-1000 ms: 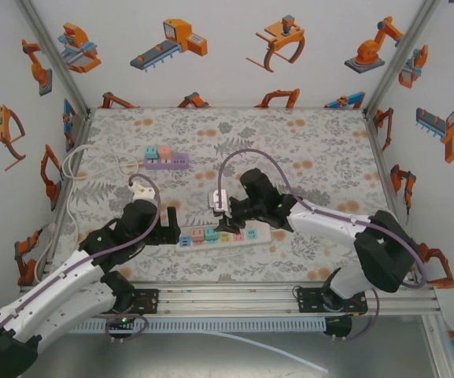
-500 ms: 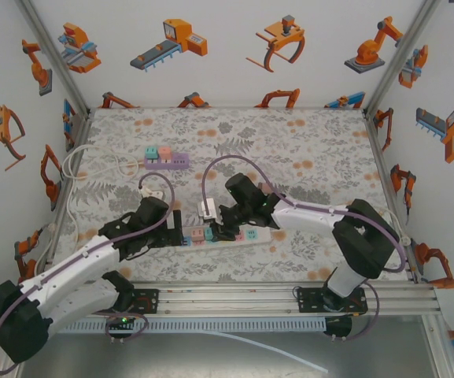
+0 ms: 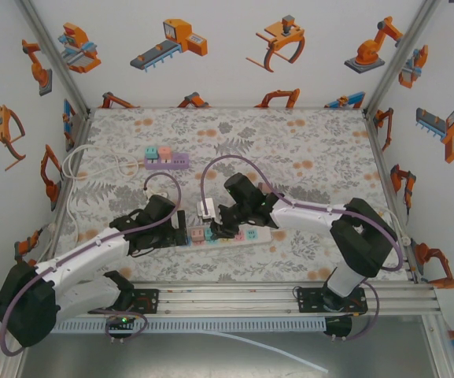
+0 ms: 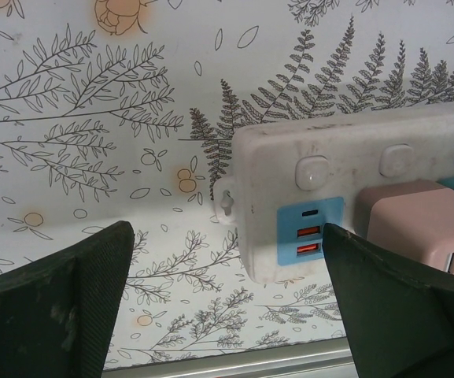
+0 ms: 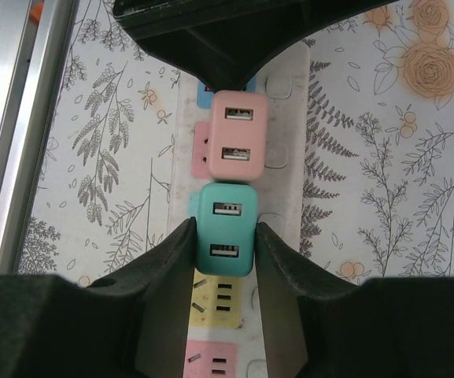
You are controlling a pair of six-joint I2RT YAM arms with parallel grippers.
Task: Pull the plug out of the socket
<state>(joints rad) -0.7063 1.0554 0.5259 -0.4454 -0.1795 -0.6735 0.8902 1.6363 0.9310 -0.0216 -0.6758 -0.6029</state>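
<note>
A white power strip [image 3: 238, 235] lies near the table's front edge, with a teal plug [image 5: 225, 228] and a pink plug [image 5: 239, 146] seated side by side near its left end. My right gripper [image 5: 224, 236] is shut on the teal plug, and its fingers [image 5: 171, 268] press both sides of it. In the top view the right gripper [image 3: 214, 228] hangs over that same end. The left gripper [image 4: 227, 315] is open at the strip's end [image 4: 266, 197]. It stands low over the table with its pads [image 4: 400, 307] wide apart and holds nothing.
A purple power strip [image 3: 166, 161] with small plugs lies at the back left, and a white cable [image 3: 75, 167] loops along the left wall. An aluminium rail [image 5: 14, 118] runs along the near table edge. Empty yellow [image 5: 220, 303] and pink sockets lie below the teal plug.
The left gripper has come down at the strip's left end. My right gripper has moved left and down over the strip and closed around the teal plug.
</note>
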